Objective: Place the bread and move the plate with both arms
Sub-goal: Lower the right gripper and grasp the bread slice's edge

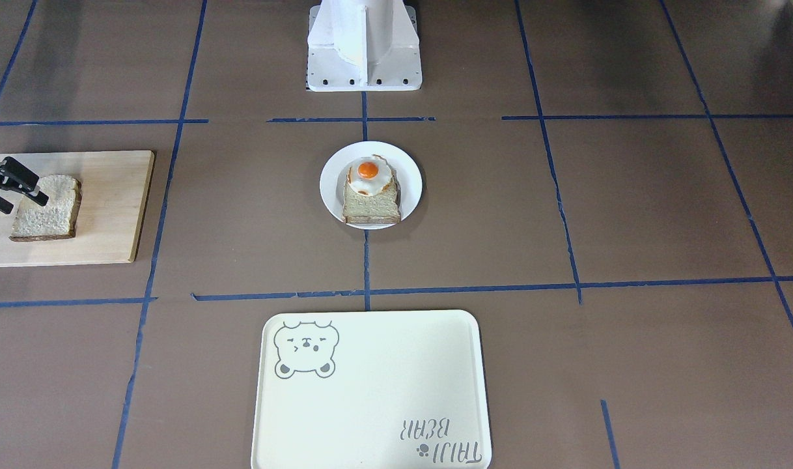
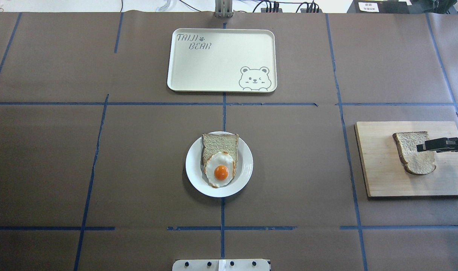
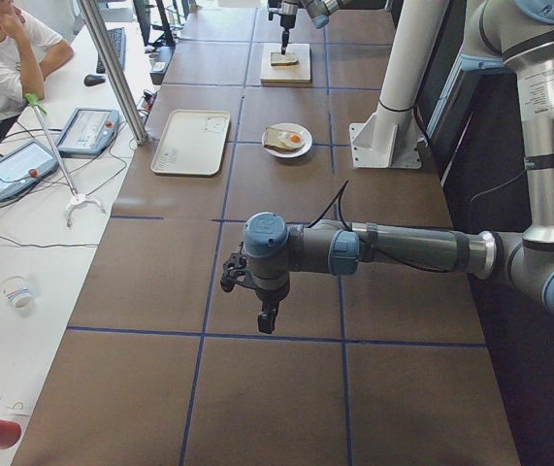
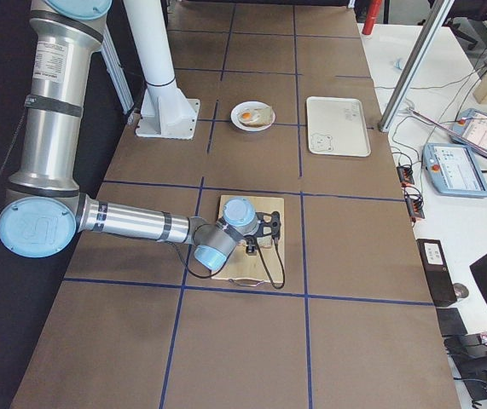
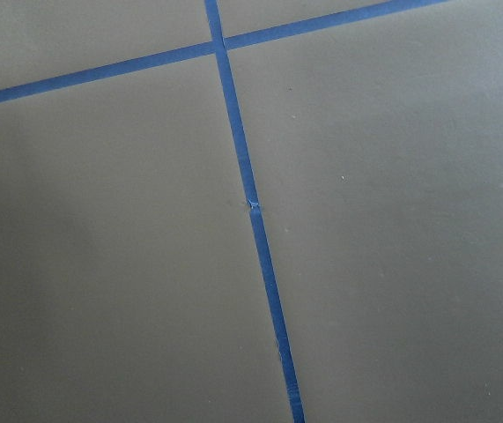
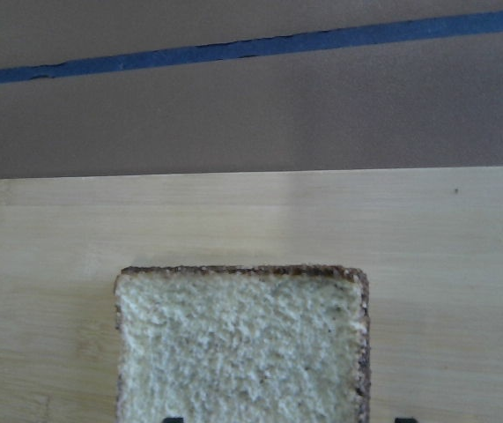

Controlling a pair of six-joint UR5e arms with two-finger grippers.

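A slice of bread (image 2: 411,156) lies flat on a wooden board (image 2: 379,177) at my right; it also shows in the front view (image 1: 51,218) and the right wrist view (image 6: 242,344). My right gripper (image 2: 420,147) hovers over the slice's crust-side end, open, with one fingertip (image 6: 173,419) over the slice and the other past its edge. The white plate (image 2: 193,165) sits mid-table and holds another bread slice (image 2: 220,142) topped with a fried egg (image 2: 220,170). My left gripper (image 3: 267,325) hangs over bare table far from the plate; I cannot tell if it is open or shut.
A cream tray (image 2: 214,64) with a bear drawing lies beyond the plate. The white pedestal (image 1: 364,58) stands on the robot's side of the plate. Blue tape lines cross the brown table. An operator (image 3: 5,58) sits at a side desk.
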